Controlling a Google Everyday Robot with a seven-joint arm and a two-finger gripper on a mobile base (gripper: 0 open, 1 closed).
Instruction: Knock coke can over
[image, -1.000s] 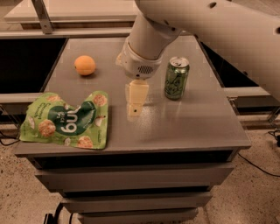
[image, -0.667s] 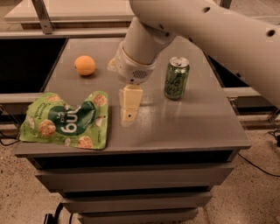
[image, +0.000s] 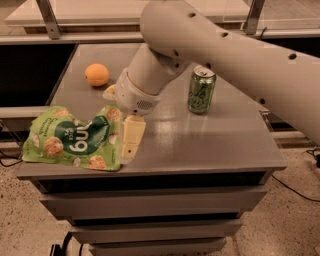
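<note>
The coke can (image: 201, 91) is a slim green can with pale script and a silver top. It stands upright at the right middle of the grey table (image: 215, 145). My gripper (image: 129, 149) hangs from the big white arm (image: 240, 50), pointing down at the table to the left of the can. It is well apart from the can, near the front edge. Its cream tip is at the right edge of the green snack bag (image: 70, 142). Nothing shows in it.
An orange (image: 96, 75) lies at the back left of the table. The flat green snack bag covers the front left corner. The table has drawers below, and a raised rail with metal posts (image: 48, 19) runs behind it.
My gripper has moved left and toward the table's front edge, away from the can, and now reaches the bag's right edge. The can, orange and bag have not moved.
</note>
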